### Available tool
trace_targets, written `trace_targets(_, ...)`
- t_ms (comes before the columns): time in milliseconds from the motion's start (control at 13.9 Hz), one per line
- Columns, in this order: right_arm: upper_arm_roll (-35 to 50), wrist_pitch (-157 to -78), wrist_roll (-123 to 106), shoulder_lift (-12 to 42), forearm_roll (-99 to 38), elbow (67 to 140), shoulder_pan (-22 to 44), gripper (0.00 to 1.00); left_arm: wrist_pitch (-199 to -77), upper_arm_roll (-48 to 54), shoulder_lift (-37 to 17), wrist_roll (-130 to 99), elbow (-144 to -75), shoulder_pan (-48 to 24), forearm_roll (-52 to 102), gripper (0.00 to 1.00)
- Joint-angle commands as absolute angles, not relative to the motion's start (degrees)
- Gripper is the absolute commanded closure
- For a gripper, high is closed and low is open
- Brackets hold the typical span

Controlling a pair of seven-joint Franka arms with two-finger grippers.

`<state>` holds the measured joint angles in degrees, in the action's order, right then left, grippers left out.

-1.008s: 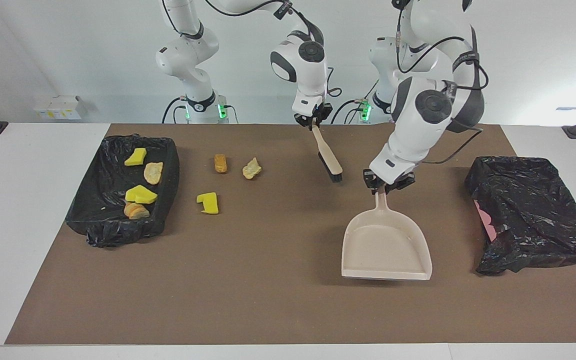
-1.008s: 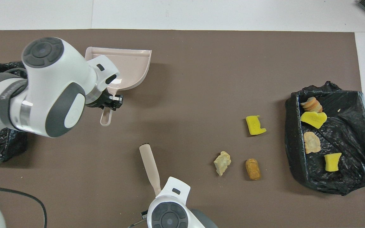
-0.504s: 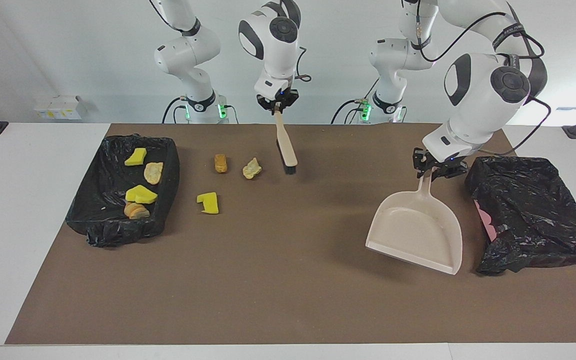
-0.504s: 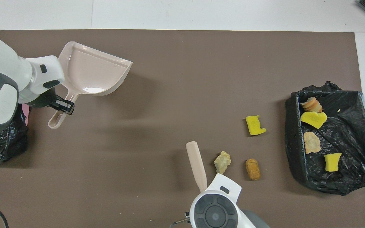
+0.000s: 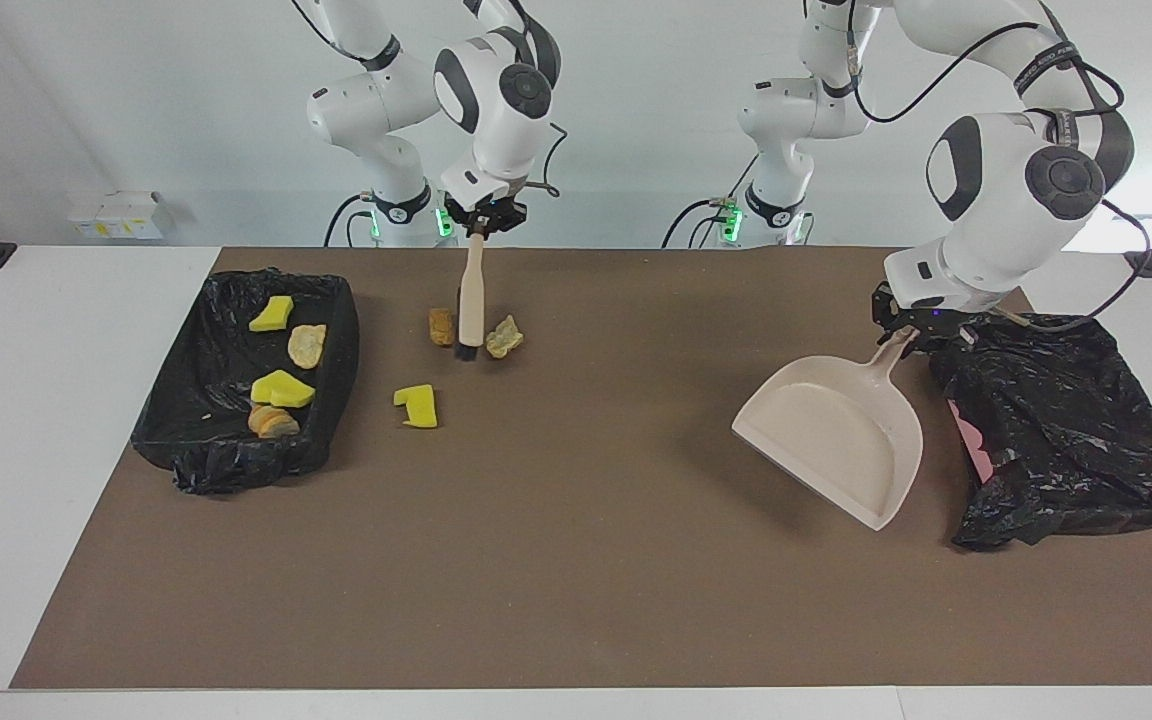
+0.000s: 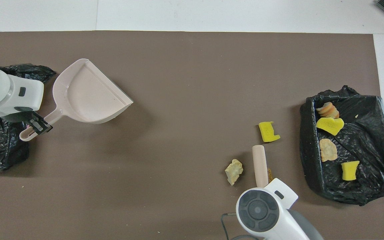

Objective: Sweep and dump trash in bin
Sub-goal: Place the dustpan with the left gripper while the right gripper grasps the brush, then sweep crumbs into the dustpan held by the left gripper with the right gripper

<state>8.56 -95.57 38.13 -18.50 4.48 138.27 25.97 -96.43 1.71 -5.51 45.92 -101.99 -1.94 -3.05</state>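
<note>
My right gripper (image 5: 477,220) is shut on the handle of the beige brush (image 5: 471,300). Its dark bristle end hangs down between a tan-orange lump (image 5: 439,326) and a pale lump (image 5: 504,337) of trash. A yellow sponge chunk (image 5: 418,406) lies on the mat a little farther from the robots. In the overhead view the brush (image 6: 260,163) covers most of the orange lump (image 6: 270,173). My left gripper (image 5: 914,335) is shut on the handle of the beige dustpan (image 5: 831,435), held tilted and empty over the mat.
A black-lined bin (image 5: 236,462) at the right arm's end holds several trash pieces (image 5: 281,389). A second black-bagged bin (image 5: 1066,430) stands at the left arm's end, next to the dustpan. A brown mat (image 5: 556,560) covers the table.
My right gripper has carried the brush toward the right arm's end, to between the two lumps. My left gripper has swung the dustpan toward the left arm's end, beside the bagged bin, and turned it.
</note>
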Motion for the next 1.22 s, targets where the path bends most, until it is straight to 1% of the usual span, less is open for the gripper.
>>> trace_targets(0,9.23,-92.91,38.32,-20.39,7.99,139.92,22.07,1.0,-99.65,2.29,-1.59,54.9,-107.83,-1.23,-5.18,1.0)
trace_targets(144,9.23,-92.9,37.71,-20.83,8.17,141.32,19.88,1.0,-102.64,2.46,-1.58,63.24,-110.64,-2.11,-6.32,1.0)
trace_targets(216,9.23,-92.9,36.4,-21.79,8.09,142.63,18.91,1.0,-103.35,2.63,-1.06,64.24,-111.61,-3.68,-6.85,1.0)
trace_targets(360,9.32,-93.25,36.29,-23.46,7.3,145.27,19.16,1.0,-104.06,2.64,-1.93,64.42,-111.8,-7.98,-10.71,1.0)
trace_targets(504,9.4,-94.83,36.48,-23.38,4.42,147.13,19.34,1.0,-107.21,2.55,-2.63,64.34,-113.89,-12.11,-11.77,1.0)
trace_targets(648,9.4,-95.88,36.13,-22.94,2.12,147.3,19.51,1.0,-110.29,2.64,-0.63,64.16,-119.41,-15.89,-15.28,1.0)
trace_targets(792,9.4,-99.21,35.6,-22.42,-1.13,147.22,19.42,1.0,-112.93,2.64,2.53,63.99,-124.17,-19.93,-16.6,1.0)
trace_targets(936,9.4,-101.59,34.55,-21.01,-6.04,146.34,19.6,1.0,-114.95,2.72,6.04,62.76,-129.61,-22.22,-16.7,1.0)
trace_targets(1008,9.4,-102.21,33.67,-20.31,-7.28,145.38,19.69,1.0,-116.27,2.72,7.46,58.93,-131.99,-24.06,-16.7,1.0)
trace_targets(1152,9.49,-102.48,33.4,-18.47,-9.65,143.01,19.78,1.0,-116.54,2.9,7.82,52.67,-133.24,-27.23,-16.7,1.0)
